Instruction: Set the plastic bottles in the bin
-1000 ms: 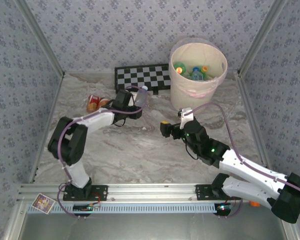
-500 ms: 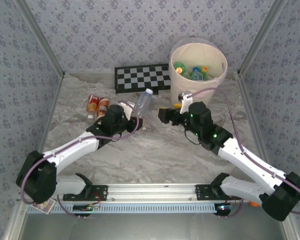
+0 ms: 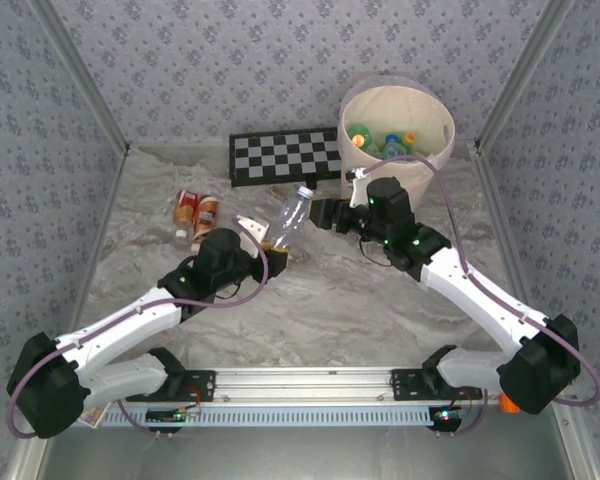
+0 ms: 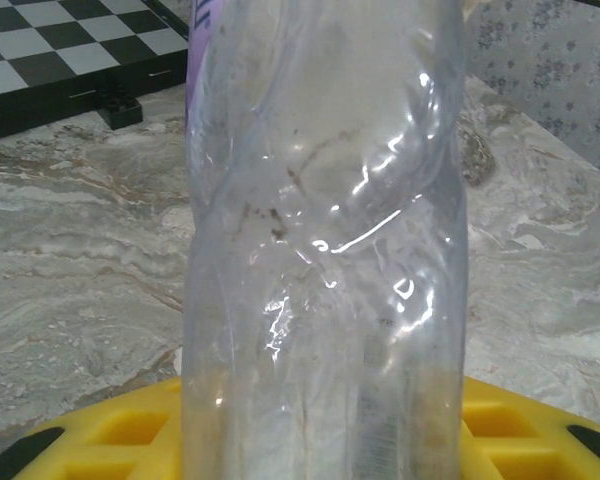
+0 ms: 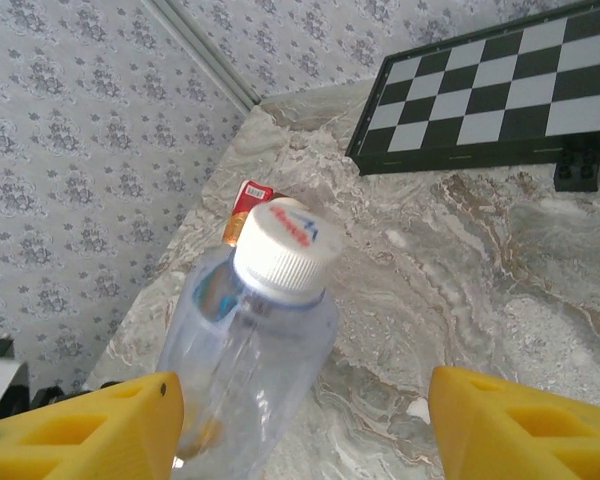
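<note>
My left gripper [image 3: 272, 256] is shut on the base of a clear bottle [image 3: 292, 215] with a white cap, held off the table and tilted toward the bin [image 3: 380, 178]. In the left wrist view the bottle [image 4: 320, 250] stands between yellow fingers [image 4: 110, 440]. My right gripper [image 3: 320, 213] is open at the cap end. In the right wrist view the bottle [image 5: 250, 350] lies close to the left one of the fingers [image 5: 90, 425], with a wide gap to the other. Several bottles [image 3: 385, 142] lie inside the bin. Two red-labelled bottles [image 3: 195, 210] lie on the table at the left.
A black-and-white checkerboard [image 3: 283, 155] lies flat at the back, left of the bin, also in the right wrist view as the checkerboard [image 5: 490, 90]. Patterned walls enclose the marble table [image 3: 310, 300] on three sides.
My left arm has lifted the clear bottle and brought it slightly toward the front. My right gripper has moved back and left to the bottle's cap end, and its jaws have narrowed.
</note>
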You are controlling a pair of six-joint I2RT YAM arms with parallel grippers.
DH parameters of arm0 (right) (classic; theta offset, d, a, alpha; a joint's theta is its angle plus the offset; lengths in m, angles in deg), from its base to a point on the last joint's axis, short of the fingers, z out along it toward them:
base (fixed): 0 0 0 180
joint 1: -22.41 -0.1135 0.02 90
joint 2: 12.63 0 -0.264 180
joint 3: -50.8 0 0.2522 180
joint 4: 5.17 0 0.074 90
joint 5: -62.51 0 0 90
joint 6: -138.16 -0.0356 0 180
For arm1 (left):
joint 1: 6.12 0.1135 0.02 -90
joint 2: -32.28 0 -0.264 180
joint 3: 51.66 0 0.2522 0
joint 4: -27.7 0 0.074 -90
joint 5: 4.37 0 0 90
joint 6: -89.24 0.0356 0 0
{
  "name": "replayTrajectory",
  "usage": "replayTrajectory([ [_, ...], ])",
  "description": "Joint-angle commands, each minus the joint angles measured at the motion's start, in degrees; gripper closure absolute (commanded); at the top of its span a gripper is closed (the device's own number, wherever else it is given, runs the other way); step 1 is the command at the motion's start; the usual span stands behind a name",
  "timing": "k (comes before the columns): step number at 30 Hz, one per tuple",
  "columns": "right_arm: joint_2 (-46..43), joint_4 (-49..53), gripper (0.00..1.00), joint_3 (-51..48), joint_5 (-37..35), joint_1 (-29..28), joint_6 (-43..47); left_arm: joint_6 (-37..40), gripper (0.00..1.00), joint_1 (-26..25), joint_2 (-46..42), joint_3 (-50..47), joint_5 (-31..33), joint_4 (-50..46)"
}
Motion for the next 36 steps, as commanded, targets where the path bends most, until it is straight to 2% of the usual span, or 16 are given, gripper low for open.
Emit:
replayTrajectory([
  [1,0.9,-0.3,0.34,2.7,2.7,0.9,-2.0,1.3,0.56,-1.2,-2.0,-0.1,0.8,0.2],
  [16,3.6,-3.6,0.44,3.3,7.8,2.8,-4.7,2.6,0.57,-5.5,-3.5,0.3,2.7,-1.1],
  [22,4.6,-5.0,0.52,3.3,9.8,2.8,-7.0,2.9,0.57,-6.2,-3.6,0.5,2.9,-1.2],
  [30,5.1,-6.1,0.48,3.0,11.9,2.7,-8.8,3.4,0.57,-6.4,-3.4,1.0,2.9,-1.6],
  [34,5.8,-7.5,0.64,3.2,13.6,2.6,-10.0,3.3,0.57,-6.5,-3.9,0.7,3.2,-1.4],
  [36,5.9,-7.5,0.65,3.4,13.7,2.6,-10.1,3.2,0.56,-6.6,-4.0,0.5,3.2,-1.3],
])
